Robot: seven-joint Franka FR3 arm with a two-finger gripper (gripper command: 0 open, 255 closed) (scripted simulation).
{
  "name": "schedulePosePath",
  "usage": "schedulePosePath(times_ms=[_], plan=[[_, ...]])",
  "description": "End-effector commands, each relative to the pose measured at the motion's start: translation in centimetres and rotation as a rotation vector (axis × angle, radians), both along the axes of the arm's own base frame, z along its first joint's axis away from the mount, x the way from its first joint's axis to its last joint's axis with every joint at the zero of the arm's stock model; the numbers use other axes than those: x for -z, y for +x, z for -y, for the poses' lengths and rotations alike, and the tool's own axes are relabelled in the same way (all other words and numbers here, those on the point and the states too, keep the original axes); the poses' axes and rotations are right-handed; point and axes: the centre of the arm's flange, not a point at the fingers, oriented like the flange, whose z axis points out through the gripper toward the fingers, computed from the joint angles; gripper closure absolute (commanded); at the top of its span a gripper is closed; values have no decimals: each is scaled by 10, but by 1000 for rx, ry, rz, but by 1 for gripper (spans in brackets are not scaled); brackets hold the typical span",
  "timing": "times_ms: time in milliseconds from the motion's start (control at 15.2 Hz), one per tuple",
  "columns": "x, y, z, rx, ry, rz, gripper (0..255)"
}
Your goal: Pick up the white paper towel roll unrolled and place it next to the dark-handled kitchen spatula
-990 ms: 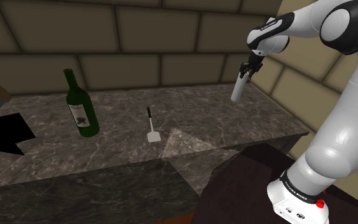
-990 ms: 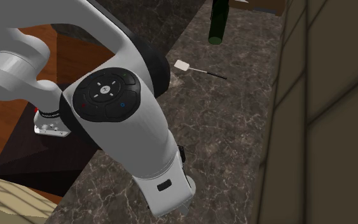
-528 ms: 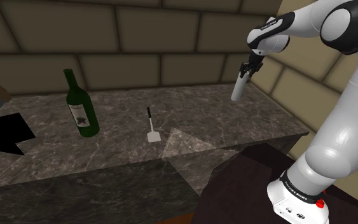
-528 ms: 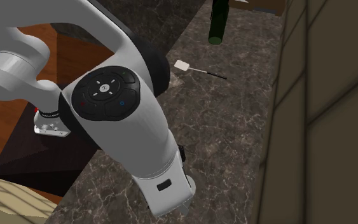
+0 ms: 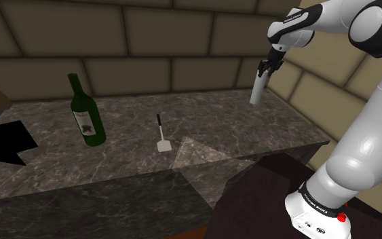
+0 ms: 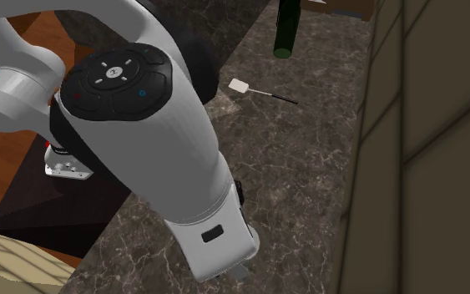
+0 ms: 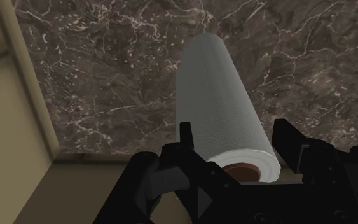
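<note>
White paper towel roll (image 5: 257, 88) is gripped at its top end by the hand (image 5: 264, 70), hung above the table (image 5: 216, 112), well apart from the spatula (image 5: 163, 144); gripped so high, it may be swung loose when carried.

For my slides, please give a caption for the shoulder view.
The gripper holds a white paper towel roll over the marbled counter, well apart from the spatula and the green bottle.

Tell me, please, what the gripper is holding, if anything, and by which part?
The gripper holds the white paper towel roll by its upper end, its sides clasped near the brown core.
</note>
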Motion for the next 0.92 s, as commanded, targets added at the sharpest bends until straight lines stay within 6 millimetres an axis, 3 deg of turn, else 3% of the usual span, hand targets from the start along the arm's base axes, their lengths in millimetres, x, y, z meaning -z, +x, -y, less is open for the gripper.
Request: schedulePosePath(times_ms=[0,858], plan=[[-11,0,0,0,0,0,255],[-80,0,0,0,0,0,255]])
